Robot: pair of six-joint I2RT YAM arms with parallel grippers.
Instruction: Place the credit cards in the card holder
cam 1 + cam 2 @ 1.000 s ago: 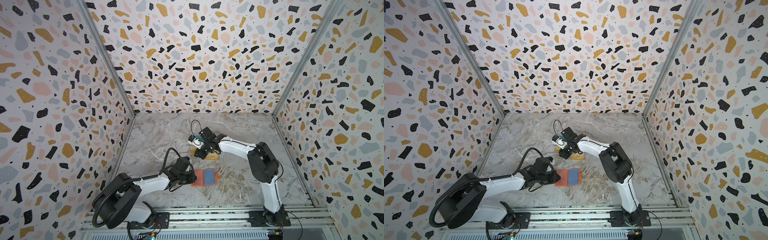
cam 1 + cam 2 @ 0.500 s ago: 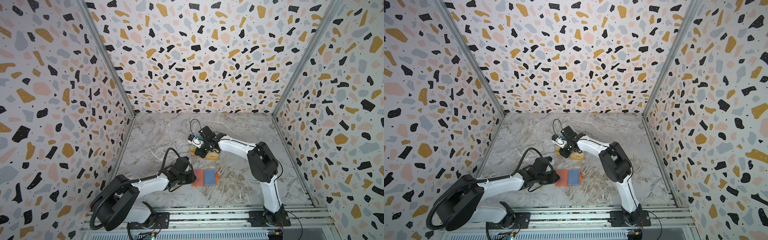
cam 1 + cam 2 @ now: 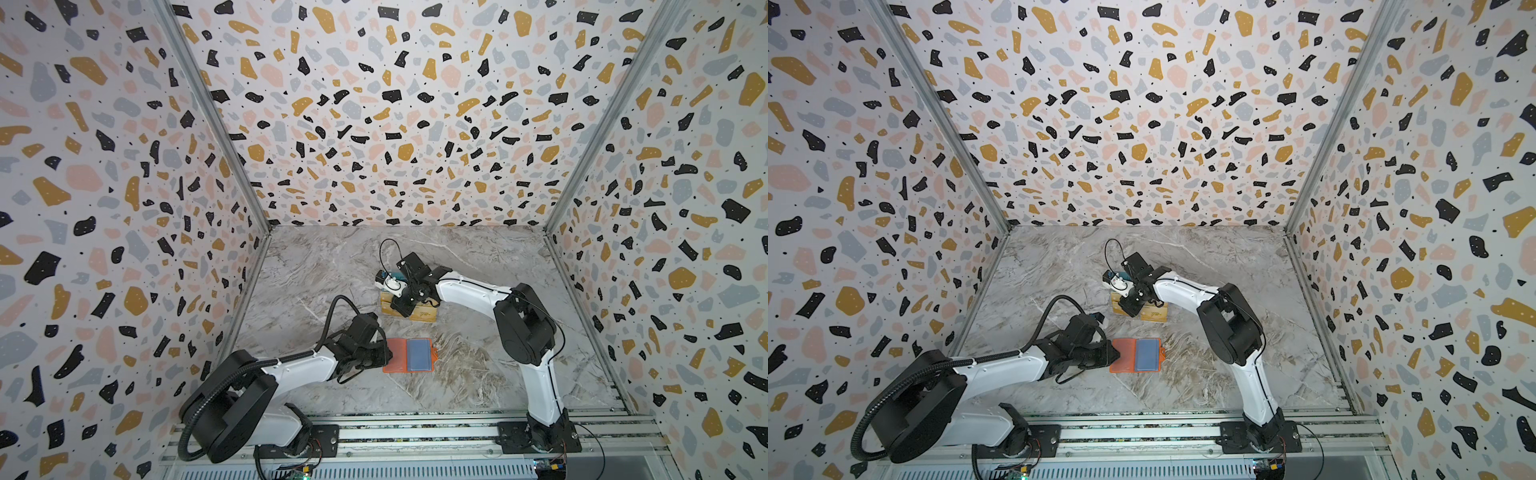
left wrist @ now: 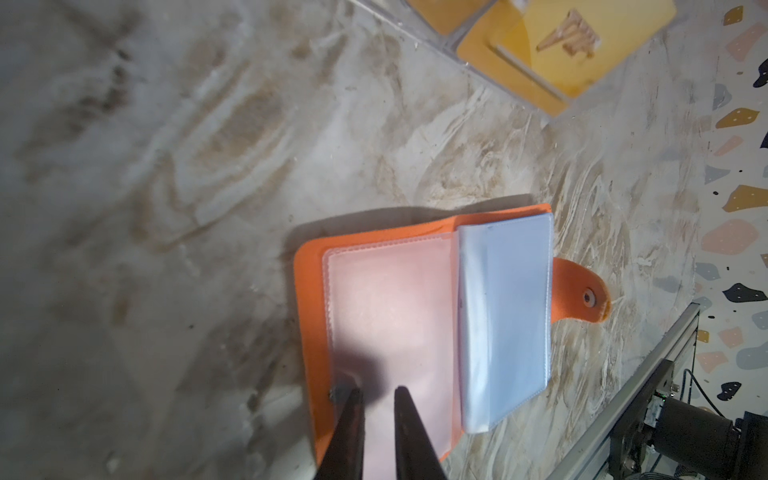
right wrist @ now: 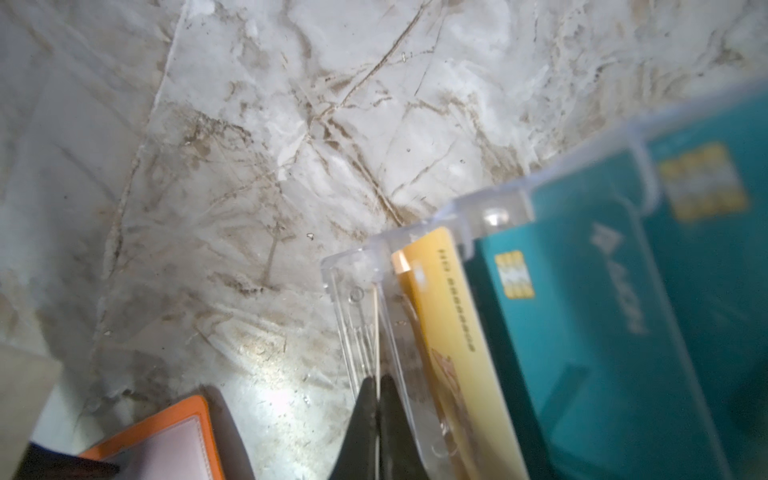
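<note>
The orange card holder (image 3: 397,356) (image 3: 1122,356) lies open on the marble floor, its clear sleeves (image 4: 507,316) folded to one side and the snap tab (image 4: 582,295) sticking out. My left gripper (image 3: 384,355) (image 4: 377,392) rests on its bare pink page, jaws a narrow gap apart with nothing between them. My right gripper (image 3: 401,309) (image 5: 377,380) is shut on the thin gold edge of a credit card standing in the front slot of the clear rack (image 5: 357,266). A gold card (image 5: 449,316) and teal cards (image 5: 582,311) stand in the slots behind.
The rack with its gold cards (image 3: 424,313) (image 4: 582,41) stands just behind the card holder. Speckled walls close in three sides. An aluminium rail (image 3: 415,432) carrying both arm bases runs along the front edge.
My right gripper's jaws have closed at the rack's front slot. The left gripper and the card holder have stayed where they were.
</note>
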